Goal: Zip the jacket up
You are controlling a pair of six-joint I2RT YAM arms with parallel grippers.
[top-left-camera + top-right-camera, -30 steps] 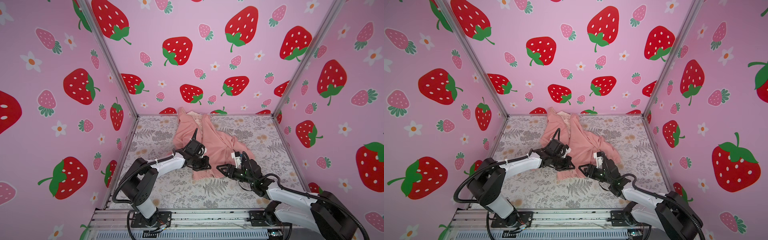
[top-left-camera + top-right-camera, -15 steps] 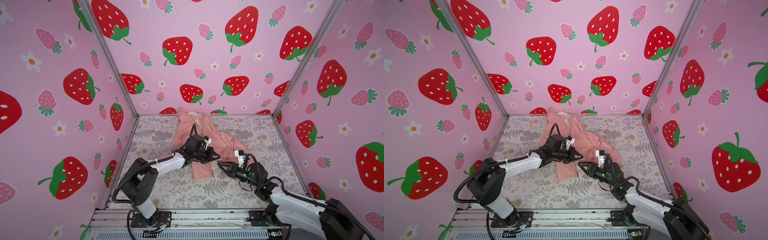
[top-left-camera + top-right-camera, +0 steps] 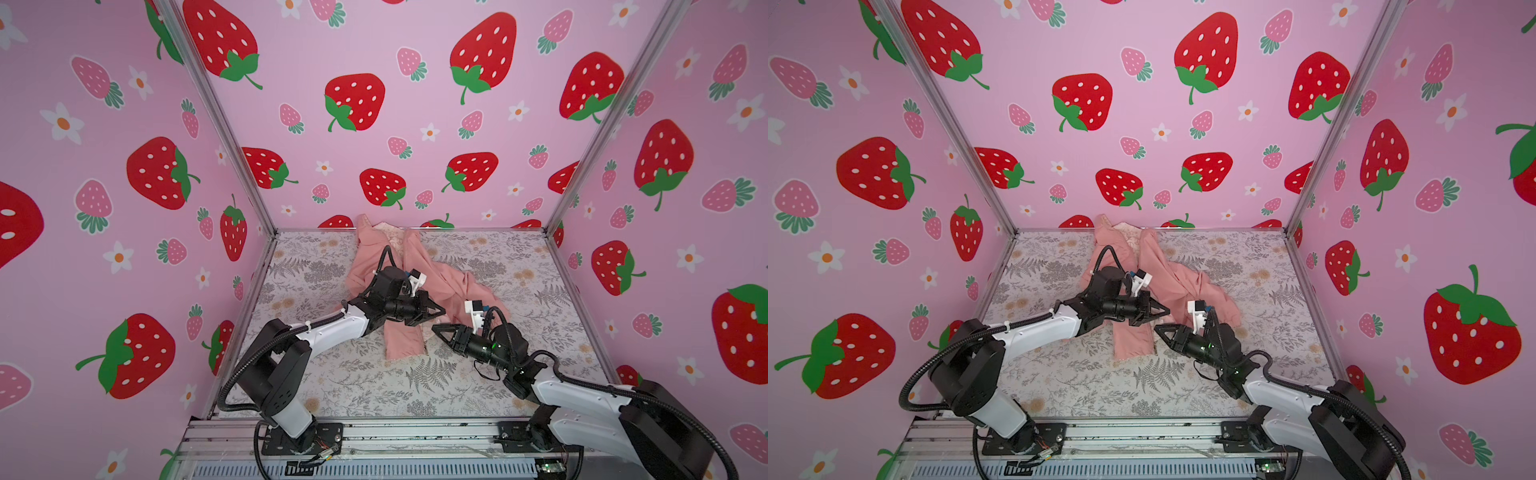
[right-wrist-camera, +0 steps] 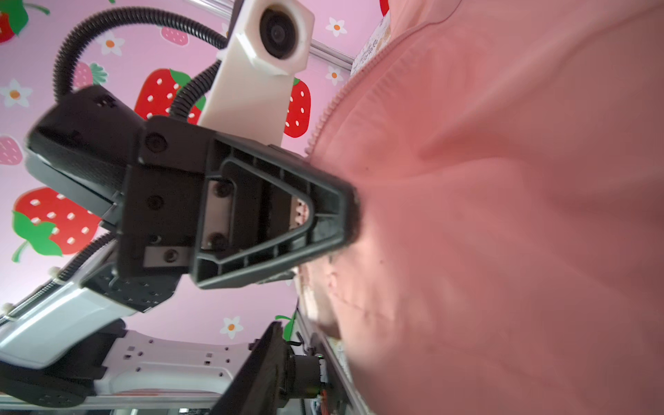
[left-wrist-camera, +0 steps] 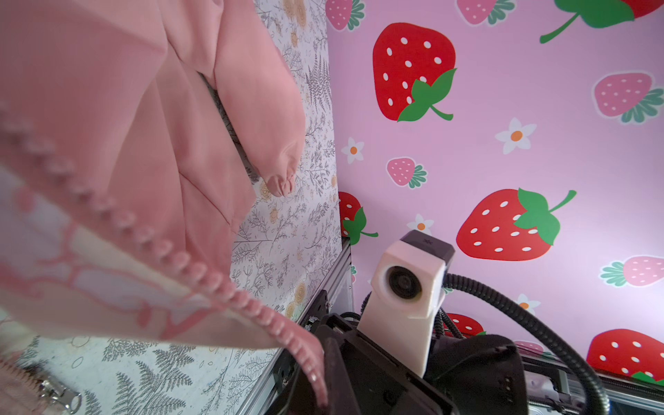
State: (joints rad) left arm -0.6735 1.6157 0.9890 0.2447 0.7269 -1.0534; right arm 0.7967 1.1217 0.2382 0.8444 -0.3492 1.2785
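The salmon-pink jacket (image 3: 436, 270) (image 3: 1167, 270) lies crumpled on the floral table, hood toward the back wall. My left gripper (image 3: 441, 311) (image 3: 1167, 311) is shut on its front edge and holds that edge off the table. In the left wrist view the pink zipper teeth (image 5: 172, 255) run down into the jaws of the left gripper (image 5: 323, 391), and a metal zipper pull (image 5: 59, 395) lies on the cloth. My right gripper (image 3: 435, 328) (image 3: 1158, 328) points at the lifted edge just below the left one. Pink fabric (image 4: 503, 215) hides one of its fingers, but it is part open.
Strawberry-print walls close in the back and both sides. A metal frame rail (image 3: 374, 432) runs along the table's front edge. The floral cloth (image 3: 374, 386) lies bare in front of the jacket. The left gripper (image 4: 354, 215) fills the middle of the right wrist view.
My left gripper has moved right and up, lifting the jacket's front edge off the table. The right gripper has stayed close by, its tip slightly higher, and its jaws look narrower.
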